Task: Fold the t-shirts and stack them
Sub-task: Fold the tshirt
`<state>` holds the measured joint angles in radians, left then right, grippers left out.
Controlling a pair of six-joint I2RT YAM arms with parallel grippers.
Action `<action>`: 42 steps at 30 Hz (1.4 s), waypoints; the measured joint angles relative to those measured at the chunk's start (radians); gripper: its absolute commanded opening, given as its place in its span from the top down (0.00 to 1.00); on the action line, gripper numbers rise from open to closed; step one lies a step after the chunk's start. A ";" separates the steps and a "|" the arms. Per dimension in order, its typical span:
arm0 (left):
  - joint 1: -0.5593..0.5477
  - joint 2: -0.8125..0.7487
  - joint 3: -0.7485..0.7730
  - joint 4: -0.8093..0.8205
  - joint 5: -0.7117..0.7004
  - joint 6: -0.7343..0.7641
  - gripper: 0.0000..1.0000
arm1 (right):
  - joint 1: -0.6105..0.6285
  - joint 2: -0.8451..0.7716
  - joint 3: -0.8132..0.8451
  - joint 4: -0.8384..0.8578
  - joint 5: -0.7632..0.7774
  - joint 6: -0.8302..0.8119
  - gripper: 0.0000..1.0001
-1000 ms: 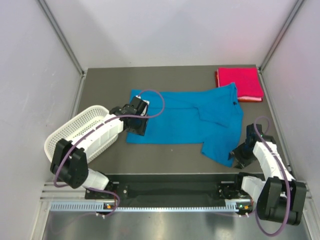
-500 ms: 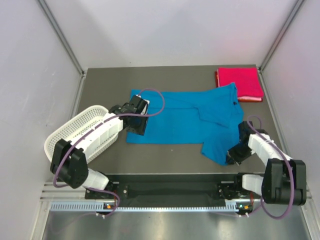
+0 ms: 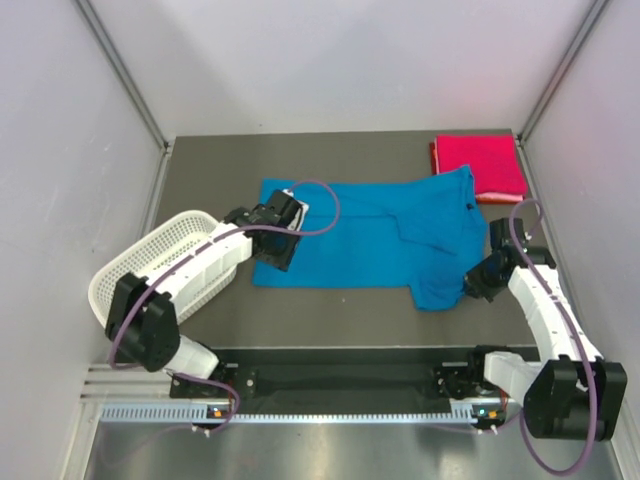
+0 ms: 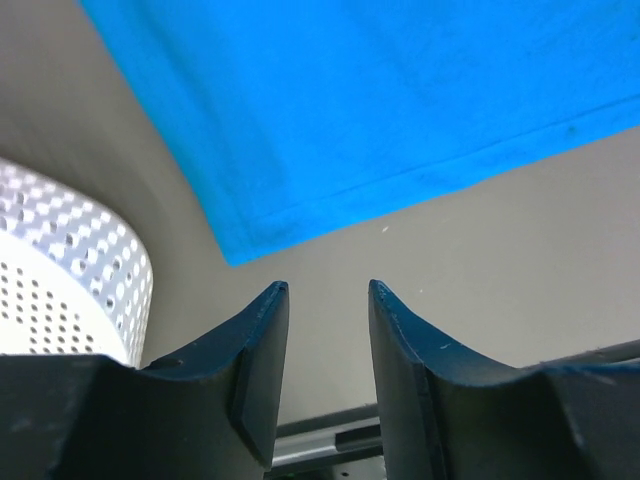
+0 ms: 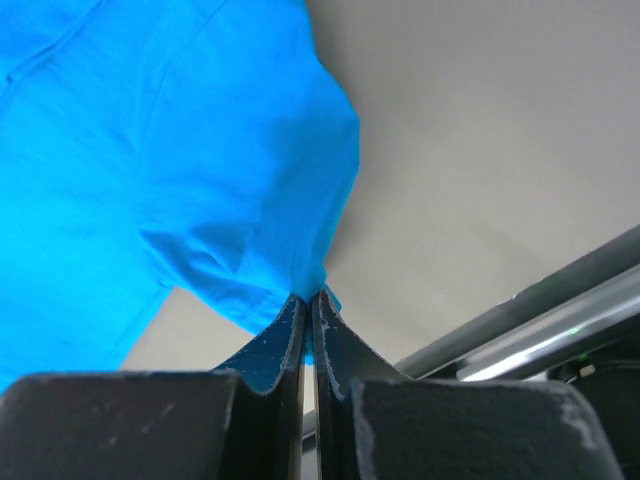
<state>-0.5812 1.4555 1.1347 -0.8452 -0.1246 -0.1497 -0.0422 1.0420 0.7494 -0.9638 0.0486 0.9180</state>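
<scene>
T-shirt of bright blue cloth [image 3: 370, 235], short-sleeved, lay spread on the dark table [image 3: 220, 170] beside the folded pink-red t-shirt [image 3: 480, 165]. Right gripper [image 5: 308, 300] pinched its near sleeve edge; left gripper [image 4: 320, 300] hung parted over the hem corner. A pinch this thin might slip mid-fold.

A white mesh basket [image 3: 140, 258] rests at the dark table's [image 3: 340, 160] left edge.
</scene>
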 measured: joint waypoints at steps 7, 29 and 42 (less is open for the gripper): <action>-0.057 0.159 0.009 0.019 -0.029 0.087 0.59 | 0.000 0.015 -0.029 0.049 -0.021 -0.069 1.00; -0.056 0.256 -0.103 0.126 -0.111 0.151 0.70 | -0.043 0.148 -0.069 0.225 -0.203 -0.186 1.00; -0.054 0.316 -0.026 0.093 -0.187 0.153 1.00 | -0.105 0.147 -0.023 0.205 -0.157 -0.250 1.00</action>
<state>-0.6353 1.7714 1.1088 -0.7517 -0.3115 0.0032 -0.1471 1.1893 0.7269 -0.7589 -0.1081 0.6682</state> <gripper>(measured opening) 0.011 0.012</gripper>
